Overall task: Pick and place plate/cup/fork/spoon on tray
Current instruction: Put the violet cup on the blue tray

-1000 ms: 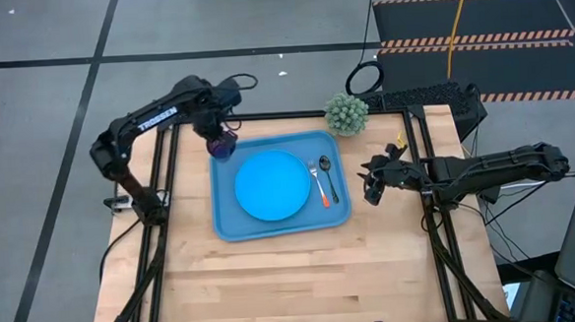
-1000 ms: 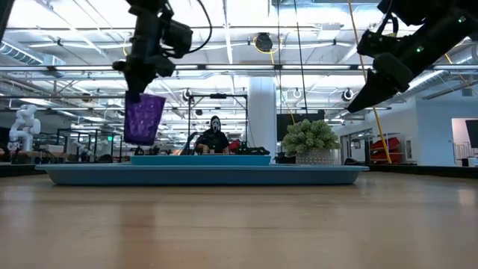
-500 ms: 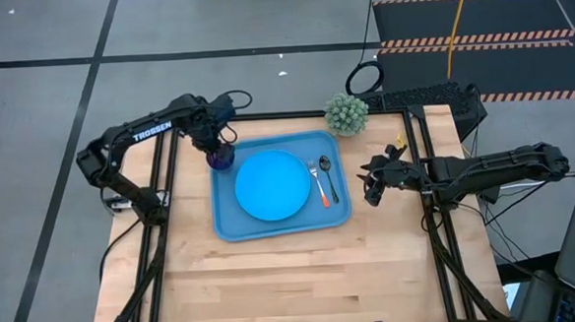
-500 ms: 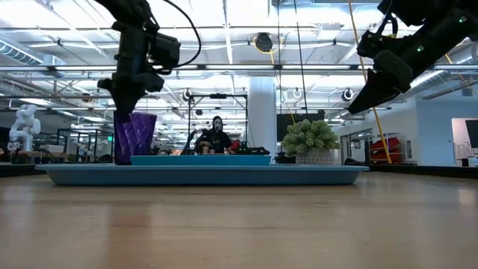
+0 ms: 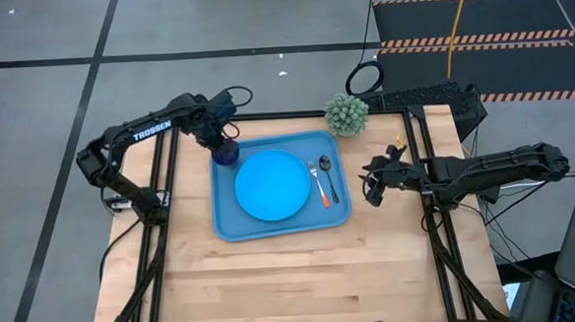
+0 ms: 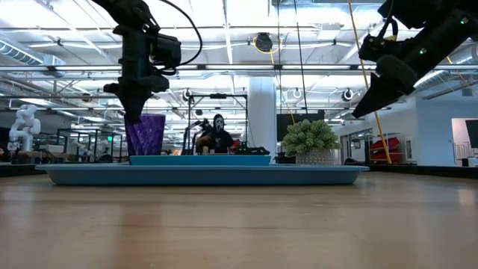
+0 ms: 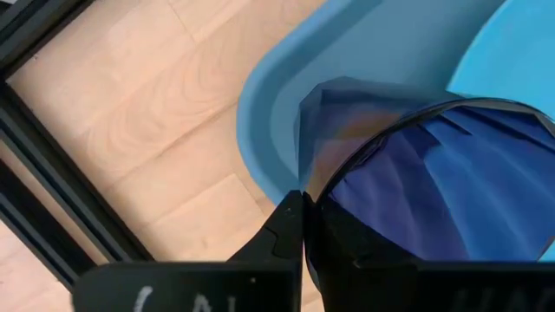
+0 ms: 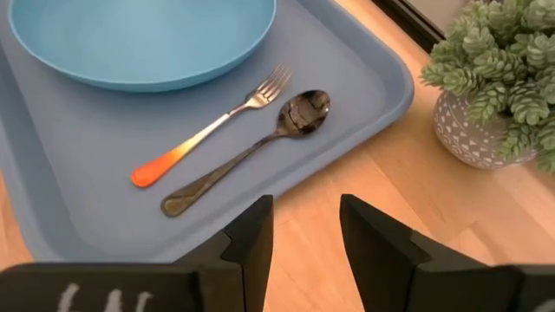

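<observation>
The left end effector (image 5: 224, 145) is at the far left corner of the tray (image 5: 230, 226), its fingers (image 7: 282, 234) pinched on the rim of the cup (image 5: 226, 152). In the low view the cup (image 6: 145, 134) stands upright with its base down at the tray's rim line; whether it fully rests on the tray floor is hard to tell from that angle. The left wrist view shows the cup (image 7: 434, 191) just inside the tray's rounded corner (image 7: 269, 165), close beside the plate (image 7: 512, 61).

The plate (image 5: 272, 184) lies flat in the middle of the tray. Just to its right lie the fork (image 5: 319, 186), orange handle toward the near edge, and the spoon (image 5: 327, 178), side by side and nearly parallel. In the right wrist view the fork (image 8: 208, 130) lies between the plate (image 8: 139, 39) and the spoon (image 8: 251, 147).

The right end effector (image 5: 372, 190) hovers above the counter (image 5: 294, 279) just beyond the tray's right edge, its fingers (image 8: 251, 238) apart and holding nothing.

A small potted plant (image 5: 346, 114) stands on the counter by the tray's far right corner. A person (image 6: 216, 134) shows in the room behind, seen over the tray in the low view
</observation>
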Robot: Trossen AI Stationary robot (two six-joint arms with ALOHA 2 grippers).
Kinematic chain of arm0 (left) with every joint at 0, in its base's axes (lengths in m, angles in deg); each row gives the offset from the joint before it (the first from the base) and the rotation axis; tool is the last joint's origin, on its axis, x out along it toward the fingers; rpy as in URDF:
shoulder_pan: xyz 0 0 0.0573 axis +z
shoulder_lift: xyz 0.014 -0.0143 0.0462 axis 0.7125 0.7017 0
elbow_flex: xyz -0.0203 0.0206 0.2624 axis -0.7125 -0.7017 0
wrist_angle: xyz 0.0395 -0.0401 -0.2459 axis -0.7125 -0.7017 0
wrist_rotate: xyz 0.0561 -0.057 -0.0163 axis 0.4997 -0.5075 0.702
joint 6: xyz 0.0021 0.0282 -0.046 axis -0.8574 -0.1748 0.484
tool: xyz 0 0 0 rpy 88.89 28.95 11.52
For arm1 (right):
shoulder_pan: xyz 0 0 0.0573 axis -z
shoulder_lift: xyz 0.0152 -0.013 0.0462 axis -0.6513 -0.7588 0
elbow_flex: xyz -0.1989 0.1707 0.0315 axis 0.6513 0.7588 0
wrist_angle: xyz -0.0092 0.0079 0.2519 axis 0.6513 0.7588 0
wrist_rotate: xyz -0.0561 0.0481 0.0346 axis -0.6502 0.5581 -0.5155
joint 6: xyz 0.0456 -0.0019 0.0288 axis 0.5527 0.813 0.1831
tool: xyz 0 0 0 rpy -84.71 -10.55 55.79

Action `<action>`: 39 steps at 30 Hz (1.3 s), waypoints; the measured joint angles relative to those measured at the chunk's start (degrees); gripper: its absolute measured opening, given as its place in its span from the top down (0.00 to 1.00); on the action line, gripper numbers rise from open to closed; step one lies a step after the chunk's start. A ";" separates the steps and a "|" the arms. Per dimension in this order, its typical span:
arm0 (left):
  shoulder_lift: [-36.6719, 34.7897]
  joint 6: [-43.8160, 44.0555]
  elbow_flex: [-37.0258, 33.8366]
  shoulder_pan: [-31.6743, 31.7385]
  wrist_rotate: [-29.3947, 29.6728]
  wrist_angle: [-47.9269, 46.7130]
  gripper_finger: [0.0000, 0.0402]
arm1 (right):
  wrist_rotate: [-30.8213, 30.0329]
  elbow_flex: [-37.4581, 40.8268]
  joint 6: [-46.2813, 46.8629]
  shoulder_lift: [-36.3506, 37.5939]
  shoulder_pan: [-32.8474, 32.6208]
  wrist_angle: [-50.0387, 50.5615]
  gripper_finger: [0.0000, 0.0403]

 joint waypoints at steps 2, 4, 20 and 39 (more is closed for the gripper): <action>0.00 0.02 0.00 0.00 -0.04 0.12 0.98 | 0.00 0.00 0.01 0.00 0.00 -0.07 0.68; 0.01 0.07 0.00 0.00 -0.55 0.41 0.98 | 0.00 0.00 0.01 0.00 0.00 -0.06 0.68; 0.15 0.14 0.00 0.23 -0.62 0.87 0.97 | 0.00 0.00 -0.63 0.02 0.00 -0.60 0.68; 0.15 0.28 0.00 0.76 0.31 0.79 0.90 | -0.02 0.00 -0.68 0.02 0.00 -0.59 0.68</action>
